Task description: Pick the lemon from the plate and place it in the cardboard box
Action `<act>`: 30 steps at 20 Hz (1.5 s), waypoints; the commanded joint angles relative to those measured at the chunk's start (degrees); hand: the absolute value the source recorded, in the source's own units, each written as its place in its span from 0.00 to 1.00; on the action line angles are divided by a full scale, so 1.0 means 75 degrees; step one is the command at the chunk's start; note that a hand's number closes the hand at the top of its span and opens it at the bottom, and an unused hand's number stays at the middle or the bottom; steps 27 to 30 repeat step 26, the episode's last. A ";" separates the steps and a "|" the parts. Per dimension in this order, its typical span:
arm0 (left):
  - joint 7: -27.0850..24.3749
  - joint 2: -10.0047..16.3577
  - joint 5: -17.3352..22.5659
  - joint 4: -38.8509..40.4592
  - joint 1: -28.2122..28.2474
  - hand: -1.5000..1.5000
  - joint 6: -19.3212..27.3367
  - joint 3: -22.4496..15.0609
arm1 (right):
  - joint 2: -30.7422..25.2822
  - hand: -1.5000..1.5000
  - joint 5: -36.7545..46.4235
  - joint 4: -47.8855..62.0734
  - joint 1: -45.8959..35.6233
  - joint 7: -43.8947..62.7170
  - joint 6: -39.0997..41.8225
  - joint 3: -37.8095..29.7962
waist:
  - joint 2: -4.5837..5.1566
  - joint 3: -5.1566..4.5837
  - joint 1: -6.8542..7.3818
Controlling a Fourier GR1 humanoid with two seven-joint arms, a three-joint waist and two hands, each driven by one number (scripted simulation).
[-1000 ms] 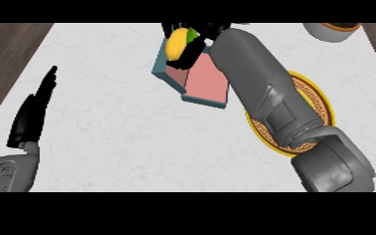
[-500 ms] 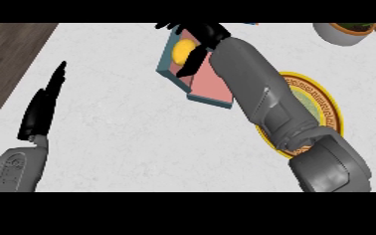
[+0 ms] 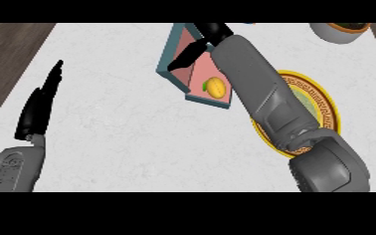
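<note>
Round yellow lemon (image 3: 214, 86) lies inside blue-walled cardboard box (image 3: 208, 101). Right hand (image 3: 208, 34) is over its far end, fingers spread, empty. Left hand (image 3: 43, 102) rests at left, fingers straight.

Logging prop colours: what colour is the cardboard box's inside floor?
The cardboard box has a pink floor and teal walls, clearest in the head view.

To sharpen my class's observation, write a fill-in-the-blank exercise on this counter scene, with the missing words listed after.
1. The lemon lies ____ the cardboard box.
2. The robot's ____ forearm partly covers the plate.
3. The left hand rests open, fingers straight, near the view's ____ edge.
4. The right hand, over the box, holds ____.

Missing words: inside; right; left; nothing.
</note>
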 commanded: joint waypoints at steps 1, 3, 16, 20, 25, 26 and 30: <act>-0.0063 0.0049 0.0056 -0.0203 0.0254 0.50 0.0004 0.0090 | -0.0084 0.00 -0.0623 -0.0114 0.0181 -0.0196 0.0069 -0.0633 | -0.0025 0.0005 -0.0130; -0.0031 -0.0034 0.0002 -0.0383 0.0473 0.50 0.0047 0.0007 | -0.0358 0.00 -0.0793 -0.0150 0.0343 -0.0486 0.0348 -0.0806 | -0.0023 0.0009 -0.0126; 0.0014 -0.0015 -0.0003 -0.0395 0.0313 0.50 0.0116 0.0103 | -0.2760 0.00 -0.1136 0.0024 0.0669 -0.0380 0.2100 -0.1259 | 0.0077 0.0017 -0.0096; 0.0168 -0.0030 0.0046 -0.0333 0.0090 0.50 0.0003 0.0064 | -0.3270 0.00 -0.0986 -0.0019 0.1005 -0.0790 0.2490 -0.1136 | 0.0179 0.0032 -0.0044; 0.0167 -0.0097 0.0021 -0.0446 0.0297 0.50 -0.0094 -0.0078 | -0.3914 0.00 -0.0697 -0.0051 0.1135 -0.1039 0.3252 -0.0866 | 0.0177 0.0039 0.0054; 0.0069 -0.0189 -0.0082 -0.0432 0.0211 0.50 0.0110 -0.0100 | -0.4103 0.00 -0.0652 -0.0040 0.1055 -0.0947 0.3384 -0.0831 | 0.0198 0.0036 0.0046; 0.0069 -0.0189 -0.0082 -0.0432 0.0211 0.50 0.0110 -0.0100 | -0.4103 0.00 -0.0652 -0.0040 0.1055 -0.0947 0.3384 -0.0831 | 0.0198 0.0036 0.0046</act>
